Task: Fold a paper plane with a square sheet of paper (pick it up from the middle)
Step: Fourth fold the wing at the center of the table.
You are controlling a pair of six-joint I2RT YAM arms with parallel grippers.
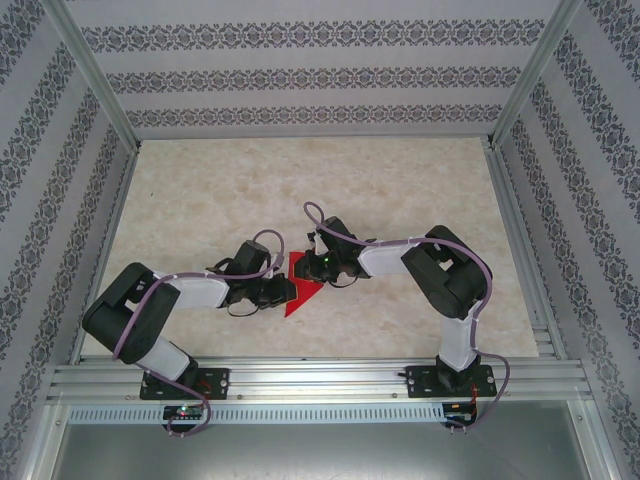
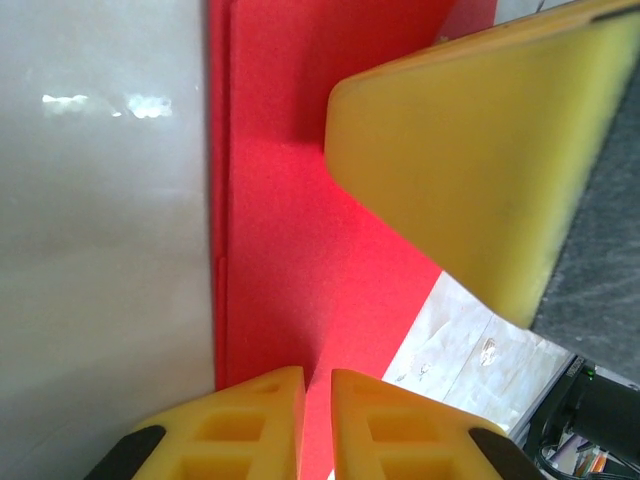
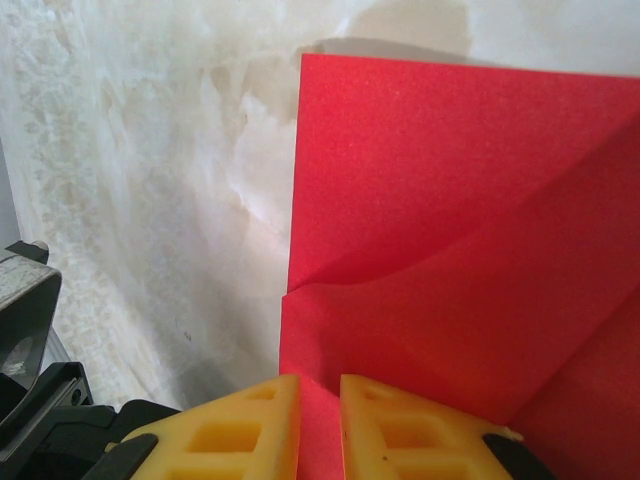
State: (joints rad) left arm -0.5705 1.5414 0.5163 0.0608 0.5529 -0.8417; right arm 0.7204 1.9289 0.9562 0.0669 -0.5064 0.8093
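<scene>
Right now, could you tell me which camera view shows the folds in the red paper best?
The right wrist view: the red paper shows creases and overlapping flaps close and sharp. The left wrist view gives a flat red stretch with one layered edge; the top view, a small wedge.

Bright even light, faint glare
</scene>
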